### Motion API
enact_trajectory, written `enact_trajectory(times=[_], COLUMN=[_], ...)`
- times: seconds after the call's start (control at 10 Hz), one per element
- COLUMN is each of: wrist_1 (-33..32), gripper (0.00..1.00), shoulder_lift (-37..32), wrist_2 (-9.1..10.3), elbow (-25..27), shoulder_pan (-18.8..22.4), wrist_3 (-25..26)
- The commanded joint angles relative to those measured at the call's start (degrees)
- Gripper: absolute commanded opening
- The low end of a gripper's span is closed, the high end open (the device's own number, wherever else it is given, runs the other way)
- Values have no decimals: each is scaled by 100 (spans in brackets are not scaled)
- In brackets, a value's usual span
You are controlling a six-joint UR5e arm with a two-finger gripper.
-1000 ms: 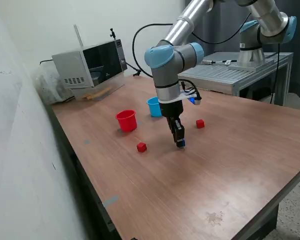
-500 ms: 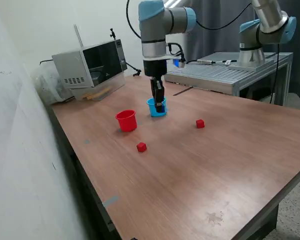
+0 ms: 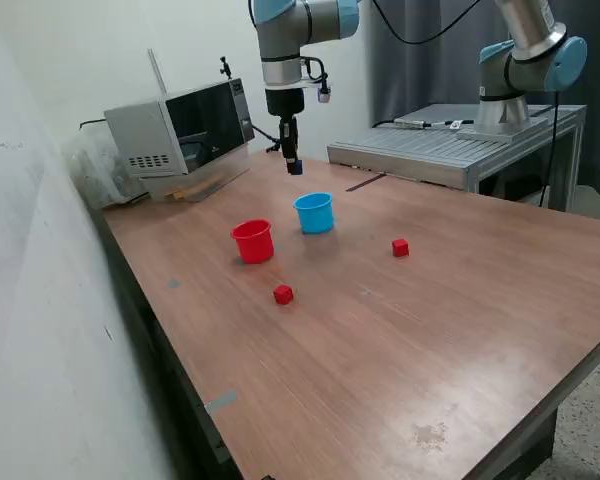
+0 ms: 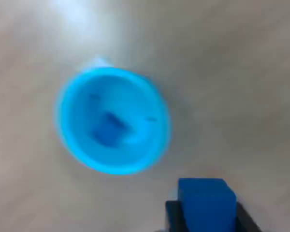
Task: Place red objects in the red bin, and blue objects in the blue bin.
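The light-blue cup, the blue bin (image 3: pixel 315 213) (image 4: pixel 113 126), stands on the wooden table, and one dark blue cube (image 4: pixel 108 128) lies inside it. My gripper (image 3: pixel 293 165) (image 4: pixel 206 205) hangs high above the table, up and toward the exterior view's left of that cup. It is shut on a second dark blue cube (image 4: pixel 206 200), which the blurred wrist view shows beside the cup's rim. The red cup, the red bin (image 3: pixel 253 241), stands on the exterior view's left of the blue one. One red cube (image 3: pixel 283 294) lies in front of it, another (image 3: pixel 400 247) farther right.
A grey microwave-like box (image 3: pixel 180 125) stands at the table's back left, with clutter beside it. A metal bench (image 3: pixel 450 150) carrying a second arm (image 3: pixel 525 70) stands behind on the right. A wall runs along the exterior view's left.
The gripper lifted the blue cube off the table, carried it back to the blue cup, then rose higher and shifted left, still shut on the cube.
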Motion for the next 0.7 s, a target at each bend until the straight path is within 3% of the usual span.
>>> enact_trajectory(times=[0.0,0.3,0.6], wrist_1=[140,88,-147], gripper=[0,0,0], shoulder_lift=[-152,-196,-205], wrist_2=[-60,-43,-34], elbow=[525,956,1001], shoulder_pan=[-546,-565,-451], wrist_3=[-230,-328,-328])
